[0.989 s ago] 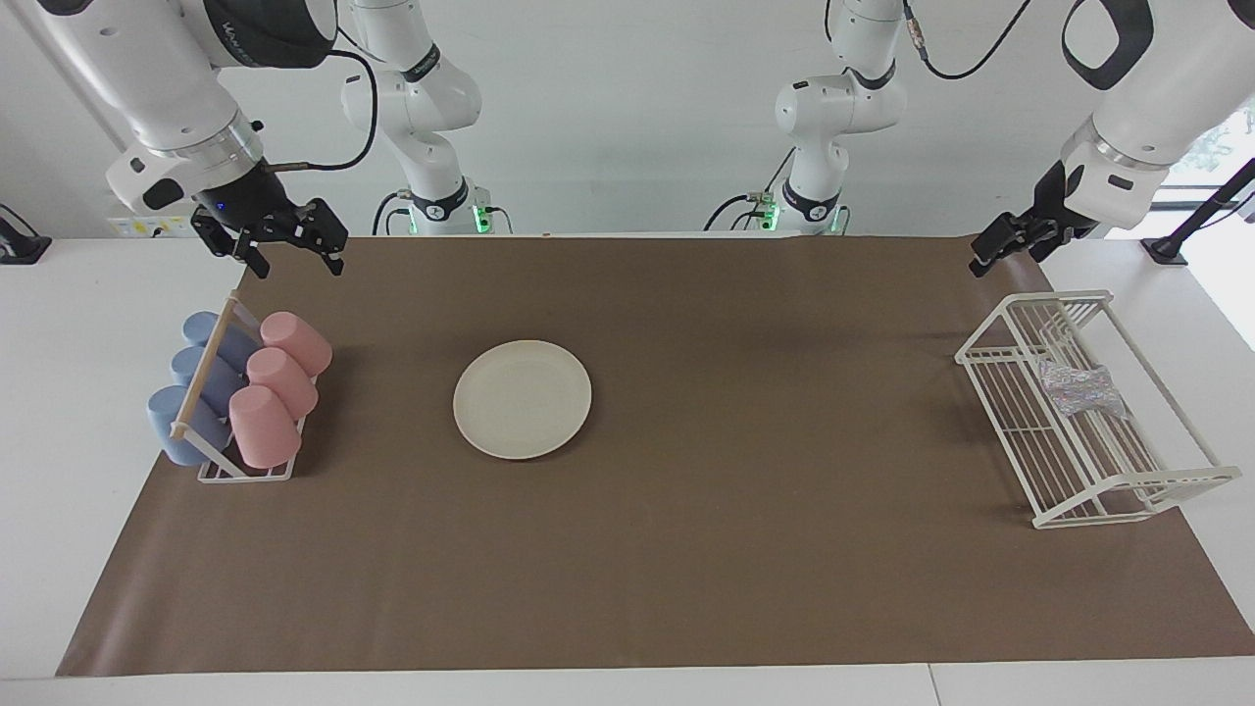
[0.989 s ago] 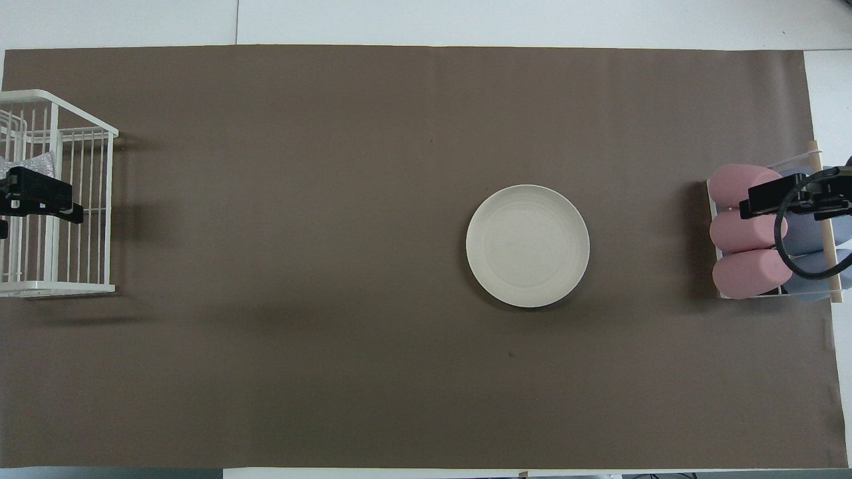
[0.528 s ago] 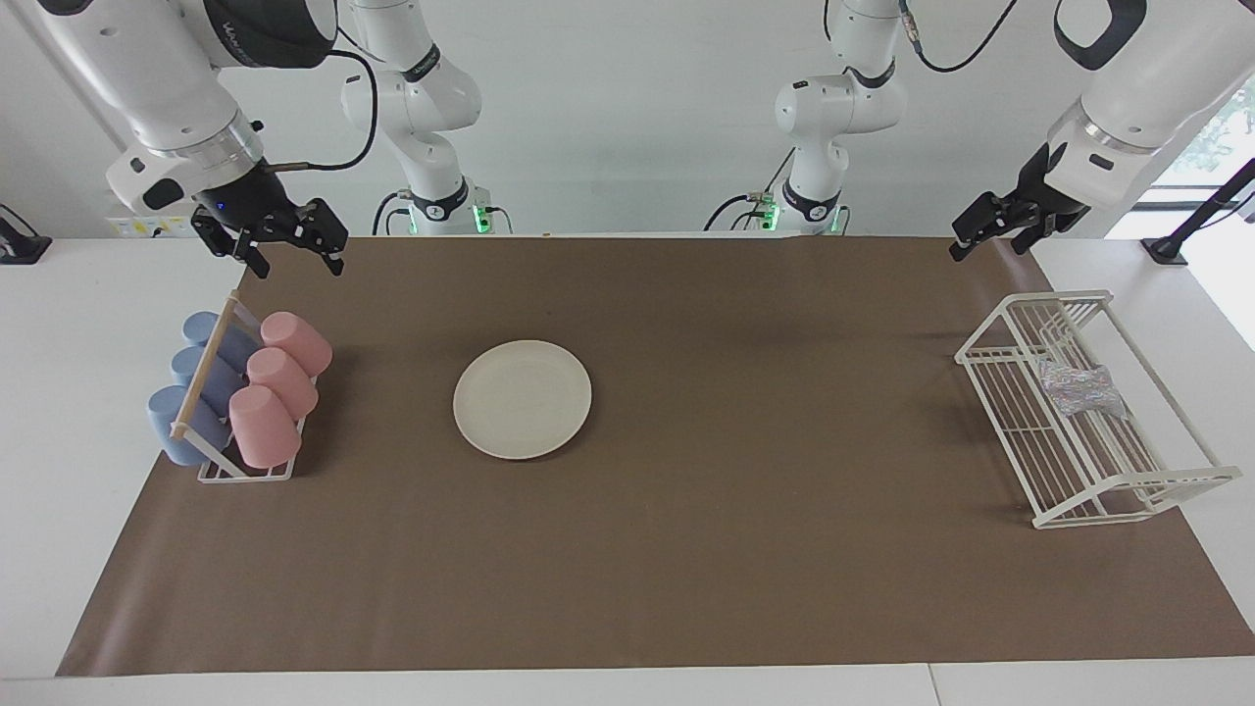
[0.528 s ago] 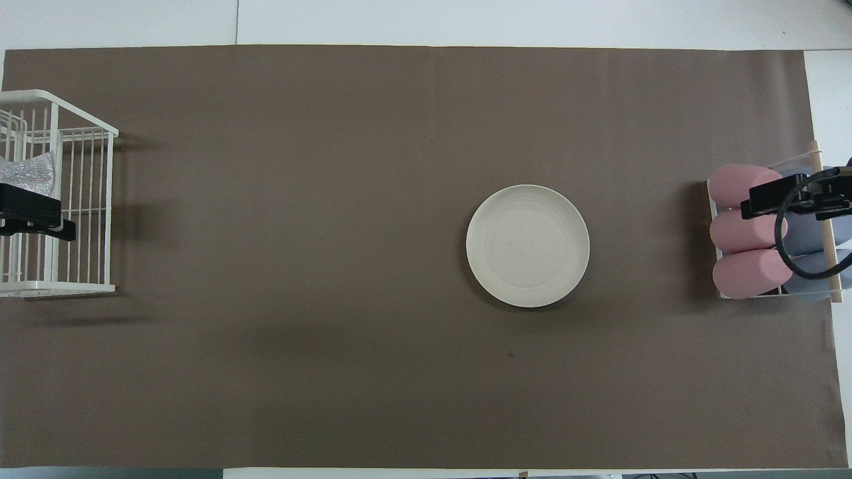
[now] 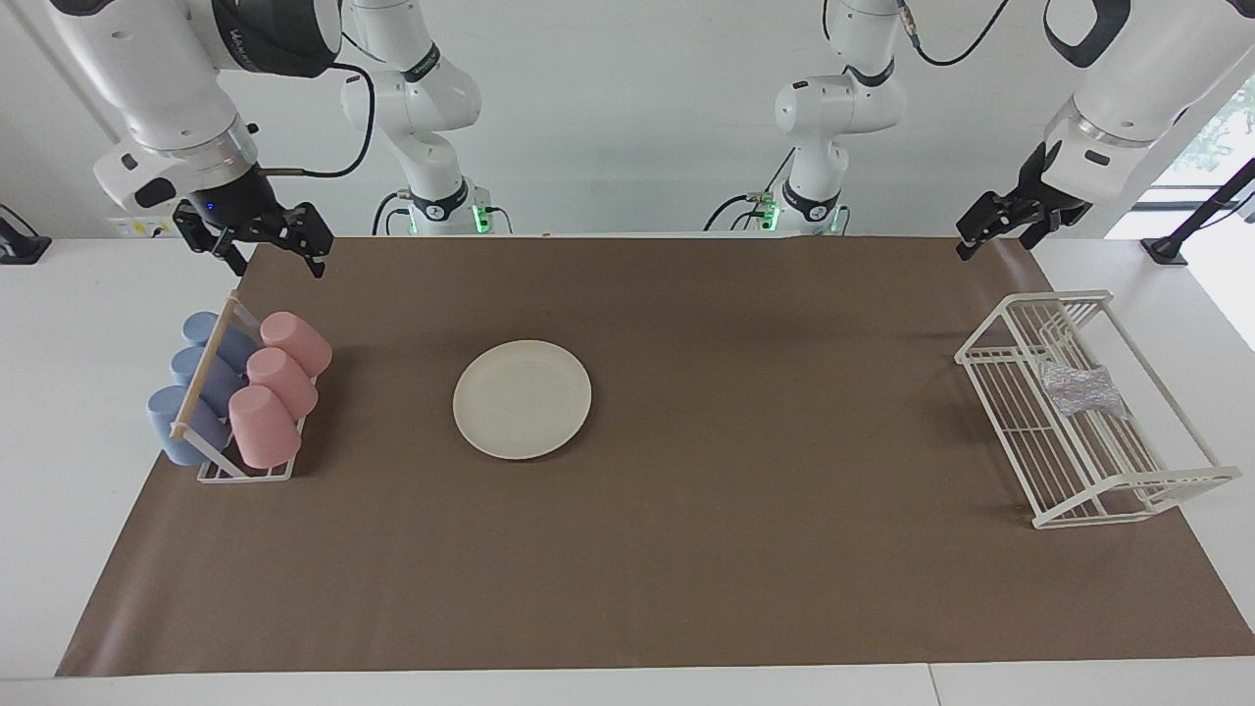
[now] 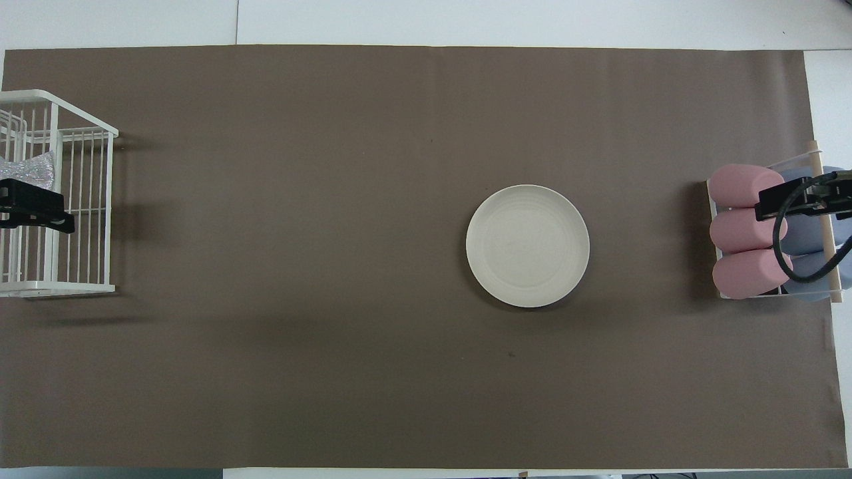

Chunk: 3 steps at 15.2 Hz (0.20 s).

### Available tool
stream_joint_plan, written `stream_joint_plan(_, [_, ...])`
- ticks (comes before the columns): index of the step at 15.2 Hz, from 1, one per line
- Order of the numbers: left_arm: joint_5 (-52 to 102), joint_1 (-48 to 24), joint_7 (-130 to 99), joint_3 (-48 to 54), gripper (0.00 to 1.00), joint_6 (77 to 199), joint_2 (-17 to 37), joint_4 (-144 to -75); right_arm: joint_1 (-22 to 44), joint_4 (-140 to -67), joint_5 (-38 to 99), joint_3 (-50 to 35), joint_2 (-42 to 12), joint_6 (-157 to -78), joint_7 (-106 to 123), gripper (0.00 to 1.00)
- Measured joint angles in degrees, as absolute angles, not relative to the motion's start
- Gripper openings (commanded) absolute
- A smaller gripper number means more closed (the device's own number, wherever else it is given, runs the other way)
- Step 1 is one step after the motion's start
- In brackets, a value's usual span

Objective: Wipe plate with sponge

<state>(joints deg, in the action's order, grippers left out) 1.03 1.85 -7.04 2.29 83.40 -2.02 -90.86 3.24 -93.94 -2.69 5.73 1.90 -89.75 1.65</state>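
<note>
Brown paper mat covering a white table, with white robot bases along the wall. Lying flat on the mat toward the right arm's end: round cream-white plate, well apart from both sets of fingers. Resting inside a white wire rack at the left arm's end: small silvery speckled sponge, well below the left gripper, fingers spread, holding nothing. Hovering over the mat's corner above pink and blue cups in a holder: right gripper, fingers spread, empty.

Robot lab: bench-mounted arms
</note>
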Motion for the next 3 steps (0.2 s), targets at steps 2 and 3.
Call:
stream_joint_plan(2, [1.0,1.9,-7.0,2.3,1.0,83.4,-2.0,-90.9,3.4,-93.9,-2.7,5.6,1.9,-89.0,1.6,1.0])
stream_joint_plan(3, [1.0,1.9,-7.0,2.3,1.0,83.5,-2.0,-90.9,3.4,-93.9,-2.7,5.6,1.9,-88.9,1.6,1.0])
